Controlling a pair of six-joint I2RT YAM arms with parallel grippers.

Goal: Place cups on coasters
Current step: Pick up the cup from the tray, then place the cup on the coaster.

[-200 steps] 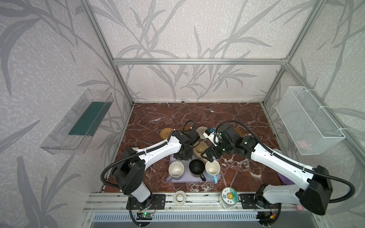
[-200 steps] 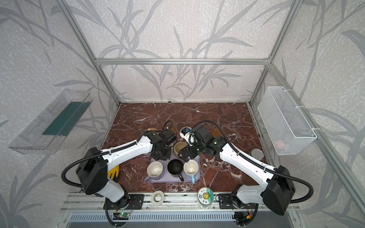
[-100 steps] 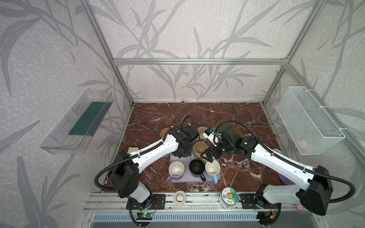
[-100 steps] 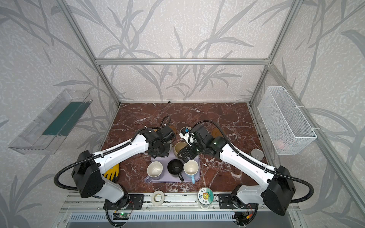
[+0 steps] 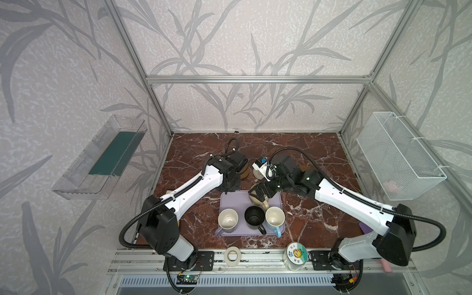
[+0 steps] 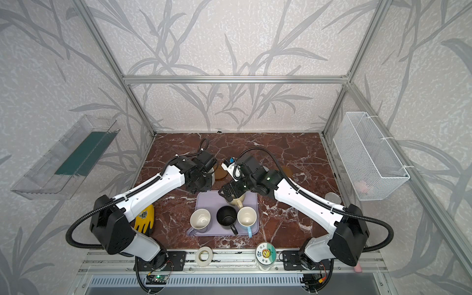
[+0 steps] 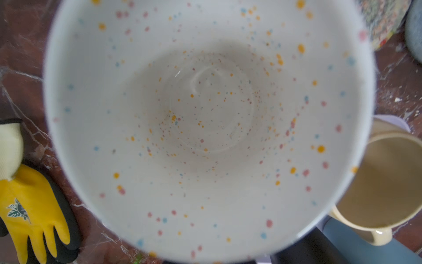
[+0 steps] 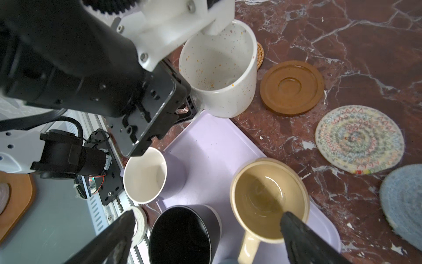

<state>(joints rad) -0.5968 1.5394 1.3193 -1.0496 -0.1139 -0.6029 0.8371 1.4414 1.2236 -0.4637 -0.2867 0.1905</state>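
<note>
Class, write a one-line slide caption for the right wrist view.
Open right pincer over the beige mug on the lavender tray; left pincer grips the speckled white mug.

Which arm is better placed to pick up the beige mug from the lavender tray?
Right. The right claw, open, hangs over the beige mug; the left claw is shut on the white speckled mug.

White mug (image 8: 228, 96): glossy ceramic w/ specks. Brown coaster (image 8: 292, 88): smooth wood. Cream coaster (image 8: 358, 139): woven cloth. Tray (image 8: 212, 146): matt plastic.
</note>
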